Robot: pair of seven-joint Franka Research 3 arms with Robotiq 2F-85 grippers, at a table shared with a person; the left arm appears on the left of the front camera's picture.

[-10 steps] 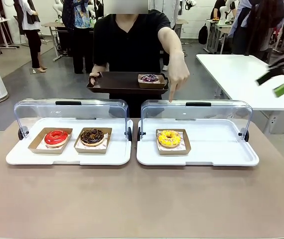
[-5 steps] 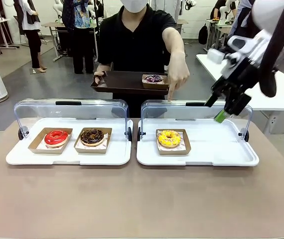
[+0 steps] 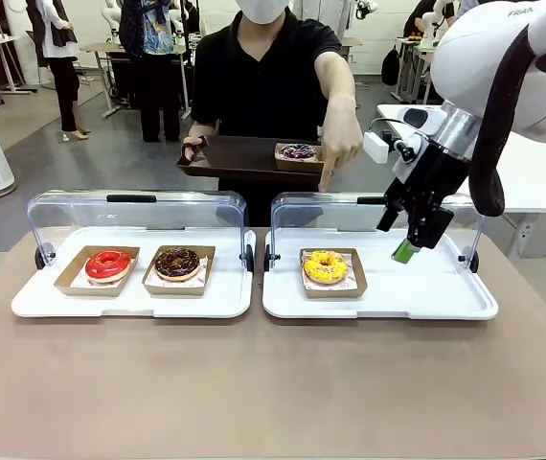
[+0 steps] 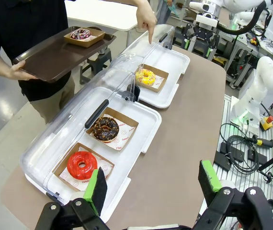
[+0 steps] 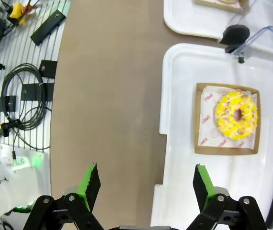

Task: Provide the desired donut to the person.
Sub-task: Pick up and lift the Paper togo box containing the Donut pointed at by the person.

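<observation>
Right claw (image 3: 398, 238) hangs spread and empty over the right-hand white tray (image 3: 426, 292), just beside the yellow donut (image 3: 326, 266) at which the person's hand (image 3: 340, 144) points. I judge this the approach. Next I must lower, straddle its cardboard box (image 3: 333, 293) and pinch.

1. My front camera looks across the table (image 3: 254, 383) at the person (image 3: 263, 77), with the yellow donut (image 3: 326, 266) near centre.
2. My left wrist camera views that donut obliquely, from well away.
3. My right wrist camera looks straight down, near it.
</observation>
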